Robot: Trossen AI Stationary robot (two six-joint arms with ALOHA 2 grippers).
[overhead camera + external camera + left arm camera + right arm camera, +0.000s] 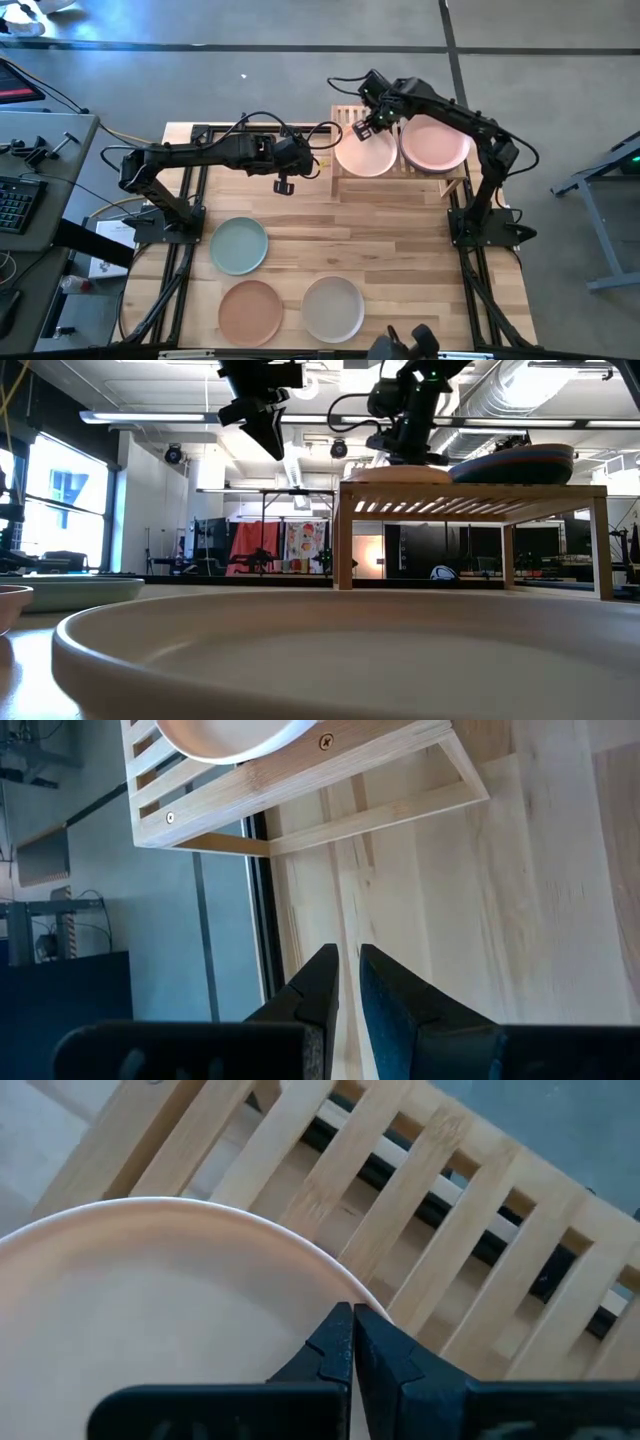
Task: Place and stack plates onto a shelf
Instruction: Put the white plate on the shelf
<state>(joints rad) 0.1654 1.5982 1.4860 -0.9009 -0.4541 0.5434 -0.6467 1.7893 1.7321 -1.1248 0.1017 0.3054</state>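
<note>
Cream plate [365,156] lies flat on the shelf [400,178].

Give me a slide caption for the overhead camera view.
Right claw hovers over a cream plate on the shelf beside a pink-topped stack; left claw waits, three plates remain.

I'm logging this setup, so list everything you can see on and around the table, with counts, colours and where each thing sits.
shelf: one, light wood, slatted, far edge of the table.
cream plate: one, on the shelf, left side.
pink plate: one, on the shelf, right side, topping a stack.
pale green plate: one, on the table, near left.
terracotta plate: one, table front.
beige plate: one, table front, beside the terracotta one.
left hand: dark, above the table left of the shelf, empty.
right hand: dark, shut above the cream plate's rim.
</note>
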